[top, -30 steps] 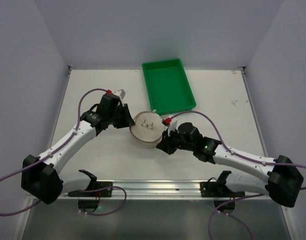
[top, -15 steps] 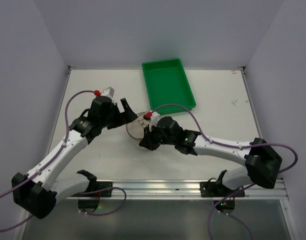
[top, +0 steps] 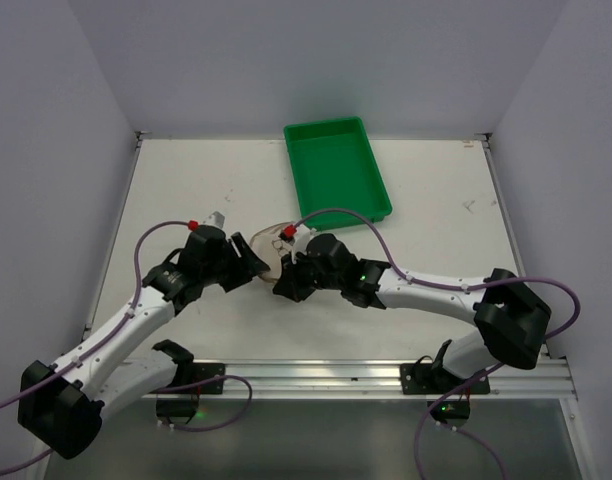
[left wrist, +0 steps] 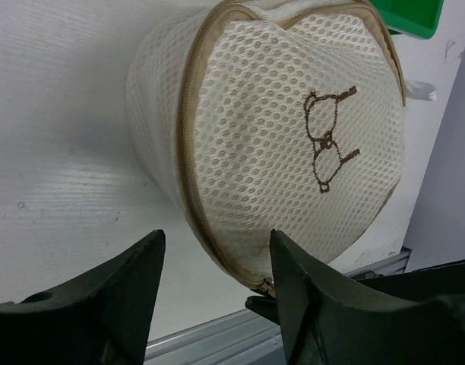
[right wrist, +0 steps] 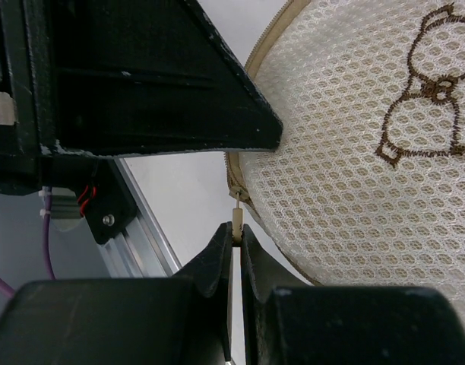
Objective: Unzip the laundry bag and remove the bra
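Note:
The laundry bag (top: 269, 250) is a white mesh drum with a tan zipper round its lid and a brown emblem (left wrist: 324, 141). It stands with its lid facing up between the two arms, mid-table. In the left wrist view, my left gripper (left wrist: 216, 239) stands open, with the laundry bag's (left wrist: 293, 137) lower rim just beyond its fingertips. My right gripper (right wrist: 238, 230) is shut on the small tan zipper pull (right wrist: 237, 213) at the edge of the lid (right wrist: 354, 152). From above, the right gripper (top: 284, 288) sits at the bag's near side. The bra is hidden.
A green plastic tray (top: 336, 170) stands empty at the back, right of centre, and its corner (left wrist: 415, 15) also shows in the left wrist view. A metal rail (top: 316, 375) runs along the table's near edge.
My right gripper moved left with the zipper pull pinched, and the bag shifted left. My left gripper let go, opened, and dropped toward the near side.

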Robot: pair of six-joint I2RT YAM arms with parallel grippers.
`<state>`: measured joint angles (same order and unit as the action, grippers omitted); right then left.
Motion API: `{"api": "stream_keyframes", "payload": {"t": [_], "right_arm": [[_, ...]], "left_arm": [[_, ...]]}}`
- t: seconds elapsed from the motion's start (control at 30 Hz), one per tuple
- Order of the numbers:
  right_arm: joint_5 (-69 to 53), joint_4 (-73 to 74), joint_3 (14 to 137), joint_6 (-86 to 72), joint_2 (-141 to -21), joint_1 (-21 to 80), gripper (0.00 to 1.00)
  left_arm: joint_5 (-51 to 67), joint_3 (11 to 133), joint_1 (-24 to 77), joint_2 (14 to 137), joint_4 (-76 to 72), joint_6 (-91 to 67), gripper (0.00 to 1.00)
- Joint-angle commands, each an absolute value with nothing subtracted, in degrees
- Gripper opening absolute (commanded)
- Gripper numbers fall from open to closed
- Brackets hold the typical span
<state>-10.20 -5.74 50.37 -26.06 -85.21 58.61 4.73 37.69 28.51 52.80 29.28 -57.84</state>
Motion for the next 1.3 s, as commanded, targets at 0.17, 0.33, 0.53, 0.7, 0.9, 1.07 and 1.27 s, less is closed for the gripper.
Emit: {"api": "stream_keyframes", "payload": {"t": [0.17, 0.33, 0.53, 0.7, 0.9, 1.07, 1.27], "right_arm": [[-7.6, -5.5, 51.2, -24.4, -82.5, 58.6, 0.00], [-4.3, -0.9, 43.3, -20.7, -74.8, 49.6, 0.00], [-5.2, 5.0, 40.4, -18.2, -69.0, 34.8, 0.00], [-6.4, 4.9, 41.2, -18.0, -72.9, 32.7, 0.00], [-13.9, 0.4, 39.3, -17.5, -71.5, 32.8, 0.00], [-16.7, 2.6, 38.8, -15.6, -67.9, 37.0, 0.00], [-12.4, 5.6, 36.2, -22.5, -63.6, 45.7, 0.00]], "left_arm": [[5.4, 38.6, 30.2, 54.0, 23.6, -59.2, 0.01], [5.5, 41.0, 30.1, 53.9, 28.2, -53.5, 0.00], [12.5, 40.6, 29.9, 54.8, 30.5, -48.1, 0.00], [20.3, 40.5, 29.7, 55.5, 31.8, -42.3, 0.00], [18.7, 41.8, 29.4, 54.8, 35.8, -38.4, 0.00], [17.2, 44.6, 28.7, 57.6, 35.5, -36.5, 0.00], [15.2, 48.1, 28.5, 60.4, 35.2, -36.6, 0.19]]}}
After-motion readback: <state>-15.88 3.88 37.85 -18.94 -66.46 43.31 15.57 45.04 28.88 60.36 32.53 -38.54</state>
